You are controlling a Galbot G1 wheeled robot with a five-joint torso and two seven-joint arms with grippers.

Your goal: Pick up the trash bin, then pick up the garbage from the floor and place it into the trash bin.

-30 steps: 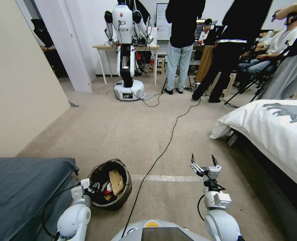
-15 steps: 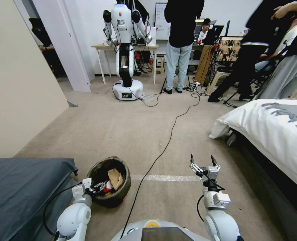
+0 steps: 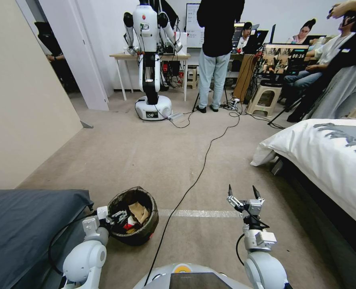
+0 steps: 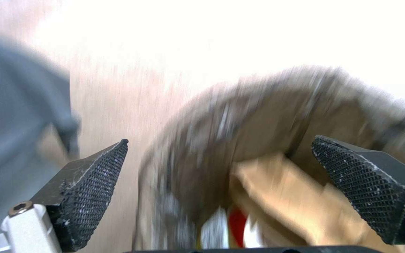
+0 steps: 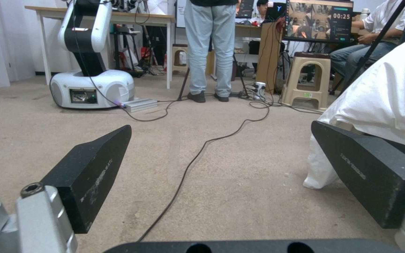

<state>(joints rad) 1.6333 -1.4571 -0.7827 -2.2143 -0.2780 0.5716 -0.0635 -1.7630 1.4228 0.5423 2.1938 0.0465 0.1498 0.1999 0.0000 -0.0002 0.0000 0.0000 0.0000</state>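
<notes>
The trash bin (image 3: 146, 230), round with a dark liner over its rim, sits on the carpet at the lower left, beside a grey bed. Inside lies garbage: brown crumpled paper (image 3: 139, 211) and a red-and-white wrapper (image 3: 128, 224). My left gripper (image 3: 117, 218) is open at the bin's near rim. In the blurred left wrist view its fingers (image 4: 95, 182) stand wide apart, with the bin rim (image 4: 165, 168) and the brown paper (image 4: 282, 196) between them. My right gripper (image 3: 242, 192) hangs open over the floor (image 3: 146, 160), its fingers reaching past the right end of the pale tape line (image 3: 202, 213), with nothing between its fingers (image 5: 90, 175).
A black cable (image 3: 194, 180) runs across the carpet from the back of the room to my base. A dark grey bed (image 3: 21, 224) is at the left and a white bed (image 3: 330, 156) at the right. Another robot (image 3: 152, 60), a table, a stool (image 3: 266, 98) and people stand at the back.
My left arm has swung a little to the left and its gripper has risen slightly at the bin's rim. The bin has shifted slightly. The right gripper has not moved.
</notes>
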